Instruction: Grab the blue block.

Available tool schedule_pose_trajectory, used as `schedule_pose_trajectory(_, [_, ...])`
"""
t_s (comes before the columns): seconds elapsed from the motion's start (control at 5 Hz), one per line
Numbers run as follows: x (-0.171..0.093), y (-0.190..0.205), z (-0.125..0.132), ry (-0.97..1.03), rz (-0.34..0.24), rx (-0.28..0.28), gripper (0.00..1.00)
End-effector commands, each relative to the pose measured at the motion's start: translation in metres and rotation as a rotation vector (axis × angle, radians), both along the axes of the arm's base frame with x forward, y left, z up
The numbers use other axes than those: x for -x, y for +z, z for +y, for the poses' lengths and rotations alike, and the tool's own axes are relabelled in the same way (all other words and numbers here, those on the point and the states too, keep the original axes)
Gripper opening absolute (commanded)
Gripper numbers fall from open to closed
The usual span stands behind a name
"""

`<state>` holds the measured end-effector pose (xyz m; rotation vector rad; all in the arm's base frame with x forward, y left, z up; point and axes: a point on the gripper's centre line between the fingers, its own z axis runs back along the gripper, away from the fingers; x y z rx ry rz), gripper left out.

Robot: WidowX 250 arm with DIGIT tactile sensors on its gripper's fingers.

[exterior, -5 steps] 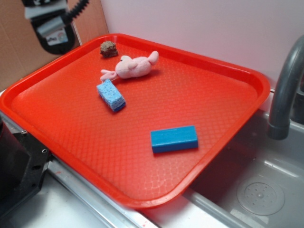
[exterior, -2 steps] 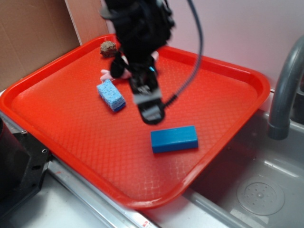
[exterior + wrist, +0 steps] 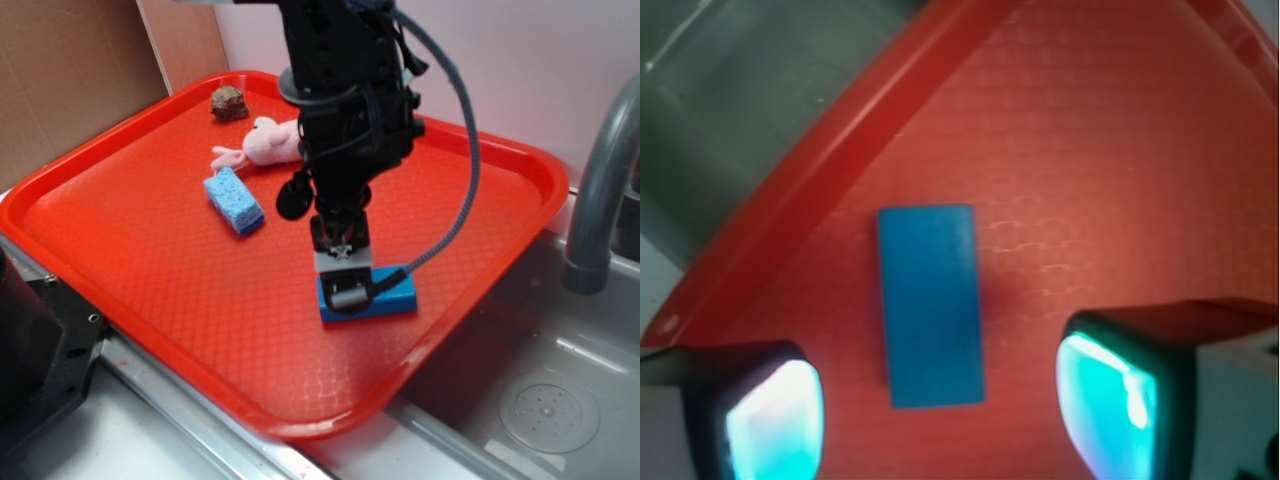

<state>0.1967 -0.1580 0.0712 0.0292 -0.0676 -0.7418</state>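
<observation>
The gripper (image 3: 345,290) hung low over the blue block (image 3: 392,295), which lay flat on the red tray (image 3: 120,270) toward its near right side, close to the rim beside the sink (image 3: 540,400). In the wrist view the block (image 3: 931,303) sat between the two fingers (image 3: 1110,400), whose jaws stood spread wide with bare tray on either side of the bar, nearer the left pad than the right and touching neither; whether the fingertips had reached the tray surface could not be told. From the exterior the black arm hid the block's middle, leaving both ends showing. Well apart, up the tray to the left, a light blue sponge (image 3: 233,200) lay just below a pink plush toy (image 3: 262,145), and a small brown lump (image 3: 229,102) sat near the far rim. A grey faucet (image 3: 600,190) rose at the right edge
</observation>
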Motion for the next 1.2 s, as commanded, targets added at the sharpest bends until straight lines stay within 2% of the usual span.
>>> schedule_pose_trajectory(0.0, [0.0,-0.011,0.014,0.023,0.045,-0.004,1.0])
schedule_pose_trajectory(0.2, [-0.004,-0.021,0.009,-0.001,0.099,-0.017,1.0])
schedule_pose_trajectory(0.6, [-0.001,-0.022,0.008,-0.057,0.137,-0.079,1.0])
schedule_pose_trajectory(0.8, [-0.007,-0.028,0.037,-0.019,0.162,-0.074,0.57])
schedule_pose_trajectory(1.0, [-0.006,-0.028,0.044,0.034,0.186,-0.069,1.0])
